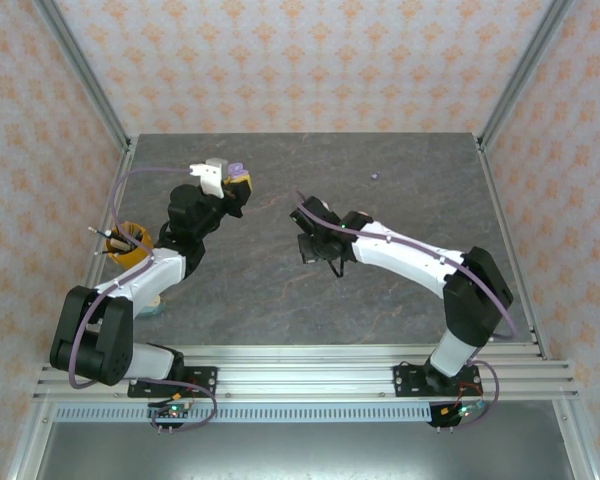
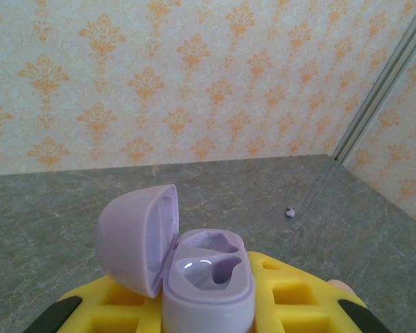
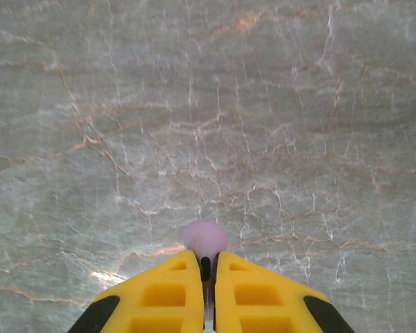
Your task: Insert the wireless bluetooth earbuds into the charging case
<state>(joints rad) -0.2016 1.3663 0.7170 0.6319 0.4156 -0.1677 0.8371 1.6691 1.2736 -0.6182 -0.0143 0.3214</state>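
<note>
Here the right gripper point(image 3: 205, 267) is pinched tight on a tiny pale earbud point(image 3: 204, 238), which pokes out past its yellow tips over the marbled table point(image 3: 194, 104). The left gripper point(image 2: 208, 309) is clamped around the purple charging case point(image 2: 208, 277), whose lid point(image 2: 135, 236) is swung open to the left, showing two hollow wells. A second earbud point(image 2: 290, 212) lies loose on the table, well apart from the case.
</note>
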